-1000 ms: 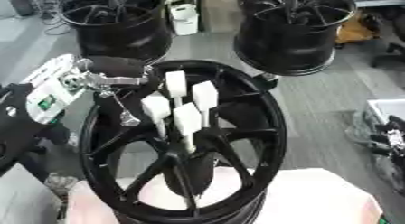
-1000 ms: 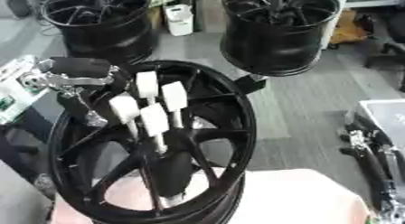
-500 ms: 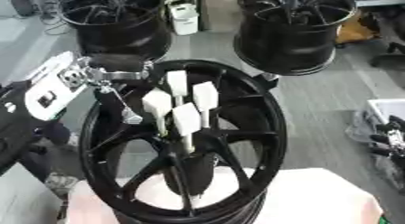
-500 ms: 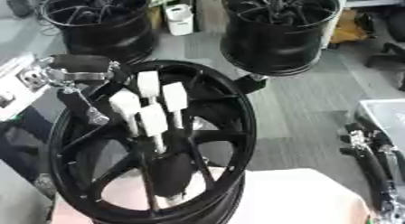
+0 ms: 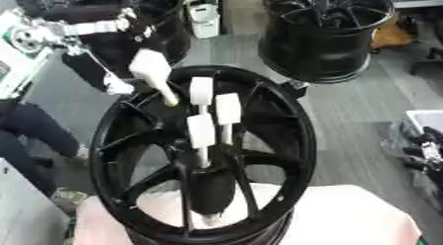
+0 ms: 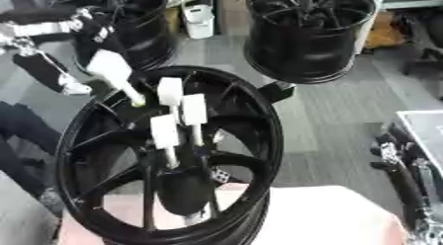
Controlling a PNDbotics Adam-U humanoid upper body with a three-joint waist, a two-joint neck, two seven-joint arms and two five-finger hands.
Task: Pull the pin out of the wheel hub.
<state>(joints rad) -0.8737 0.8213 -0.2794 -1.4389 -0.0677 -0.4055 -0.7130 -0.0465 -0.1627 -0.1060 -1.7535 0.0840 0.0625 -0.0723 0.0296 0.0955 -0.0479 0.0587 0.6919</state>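
Left hand [image 5: 91, 29] at upper left, fingers curled round the white head of one pin [image 5: 152, 71], held tilted above the rim, clear of the wheel hub [image 5: 203, 155]. Three other white pins [image 5: 201, 126] w/ block heads stand upright in the hub centre, close together. Hub is black, spoked, sits on a pale pad [image 5: 346, 217]. Right hand [image 6: 400, 177] low at right edge, can't tell fingers' state. Two more black wheels [image 5: 325, 31] behind on stands.

Black left hand [image 5: 104, 29], silver joints, thin dark fingers [image 5: 91, 66]
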